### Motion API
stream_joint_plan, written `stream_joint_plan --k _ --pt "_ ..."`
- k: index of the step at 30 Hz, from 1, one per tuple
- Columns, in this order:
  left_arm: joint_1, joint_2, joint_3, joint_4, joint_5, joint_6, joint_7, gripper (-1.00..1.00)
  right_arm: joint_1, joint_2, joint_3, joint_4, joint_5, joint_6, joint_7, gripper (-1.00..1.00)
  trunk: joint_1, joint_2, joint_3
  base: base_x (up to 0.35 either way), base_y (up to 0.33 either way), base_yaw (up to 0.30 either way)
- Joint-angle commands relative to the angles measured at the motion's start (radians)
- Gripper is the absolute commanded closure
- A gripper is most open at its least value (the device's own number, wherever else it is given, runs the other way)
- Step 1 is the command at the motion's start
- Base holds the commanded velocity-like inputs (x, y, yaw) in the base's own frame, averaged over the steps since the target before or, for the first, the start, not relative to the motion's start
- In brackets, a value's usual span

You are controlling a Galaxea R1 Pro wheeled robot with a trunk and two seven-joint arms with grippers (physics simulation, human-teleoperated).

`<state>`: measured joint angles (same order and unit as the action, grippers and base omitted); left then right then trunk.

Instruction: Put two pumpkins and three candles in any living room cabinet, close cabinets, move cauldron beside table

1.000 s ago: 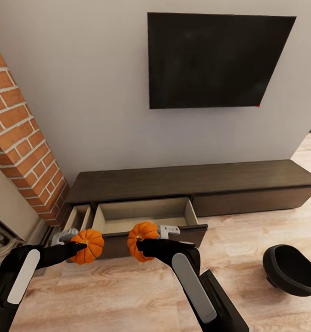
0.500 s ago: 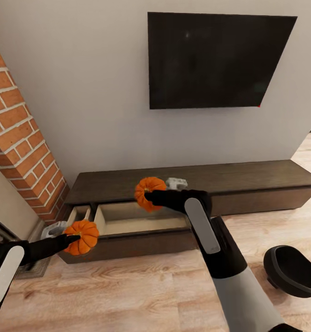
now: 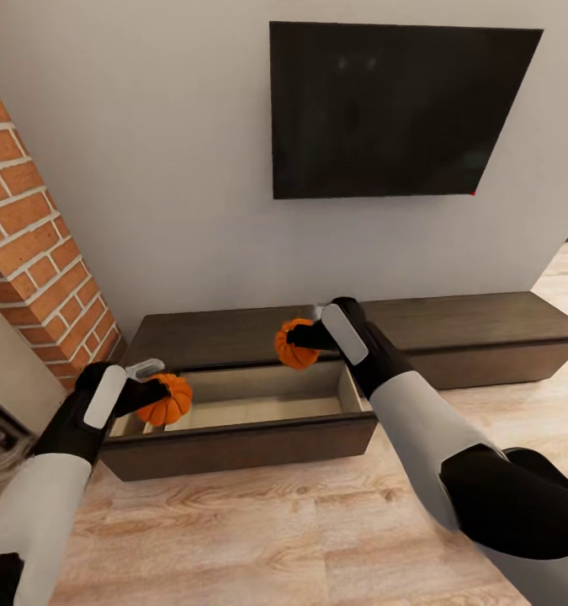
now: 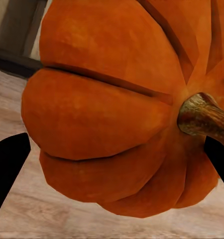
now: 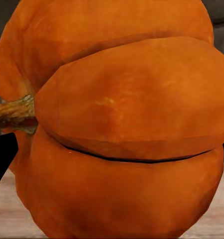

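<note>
The long dark brown cabinet (image 3: 469,324) stands against the wall with its wide middle drawer (image 3: 258,402) pulled out, pale inside. My left gripper (image 3: 159,396) is shut on an orange pumpkin (image 3: 171,405) held over the drawer's left end. My right gripper (image 3: 307,338) is shut on the second pumpkin (image 3: 290,353), held above the drawer's back edge. The left wrist view shows the first pumpkin (image 4: 112,114) close up between dark fingertips (image 4: 7,164). The right wrist view shows the other pumpkin (image 5: 127,129). The candles and the cauldron are hidden or out of view.
A black TV (image 3: 393,109) hangs on the wall above the cabinet. A brick column (image 3: 31,244) stands at the left. Pale wood floor (image 3: 233,530) lies in front of the drawer. My right arm's dark elbow (image 3: 511,505) covers the lower right.
Both arms have reached forward from the floor side. The right pumpkin rose and now hangs over the drawer's back; the left pumpkin moved up and over the drawer's left end.
</note>
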<state>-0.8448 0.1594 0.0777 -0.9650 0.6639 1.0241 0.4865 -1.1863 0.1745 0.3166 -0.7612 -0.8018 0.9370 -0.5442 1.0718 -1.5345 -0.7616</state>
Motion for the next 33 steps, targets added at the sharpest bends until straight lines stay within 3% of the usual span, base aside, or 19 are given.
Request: stream_joint_plan --k 1,4,7,12,21,25,33 --pt "-0.02 -0.005 -0.006 0.045 0.011 -0.013 0.023 1.0 -0.005 0.0 0.001 0.023 -0.01 -0.015 -0.01 1.0 0.0 -0.001 -0.001 0.0 0.0 0.0" --pt "-0.073 -0.035 -0.016 0.19 0.006 -0.079 0.041 1.0 -0.009 0.0 0.005 0.129 -0.006 -0.077 -0.019 1.0 0.0 -0.001 -0.001 0.0 0.0 0.0" --pt "-0.089 -0.051 -0.019 0.235 0.005 -0.101 0.043 1.0 -0.01 0.0 0.007 0.186 -0.006 -0.102 -0.037 1.0 0.0 -0.001 -0.001 0.0 0.0 0.0" --pt "-0.095 -0.065 -0.022 0.249 0.005 -0.109 0.045 1.0 -0.009 0.0 0.013 0.209 -0.008 -0.107 -0.045 1.0 0.0 -0.001 -0.001 0.0 0.0 0.0" --pt "-0.094 -0.067 -0.025 0.25 0.006 -0.111 0.043 1.0 -0.006 0.0 0.017 0.215 -0.008 -0.11 -0.046 1.0 0.0 -0.001 -0.001 0.112 0.0 0.0" --pt "-0.094 -0.069 -0.049 0.252 0.007 -0.112 0.043 1.0 -0.005 0.0 0.018 0.215 -0.009 -0.11 -0.045 1.0 0.0 -0.001 -0.001 0.197 0.013 0.0" --pt "-0.094 -0.102 -0.071 0.253 0.007 -0.113 0.043 1.0 0.001 0.0 0.019 0.227 -0.014 -0.1 -0.038 1.0 0.0 -0.001 -0.001 0.151 0.056 0.0"
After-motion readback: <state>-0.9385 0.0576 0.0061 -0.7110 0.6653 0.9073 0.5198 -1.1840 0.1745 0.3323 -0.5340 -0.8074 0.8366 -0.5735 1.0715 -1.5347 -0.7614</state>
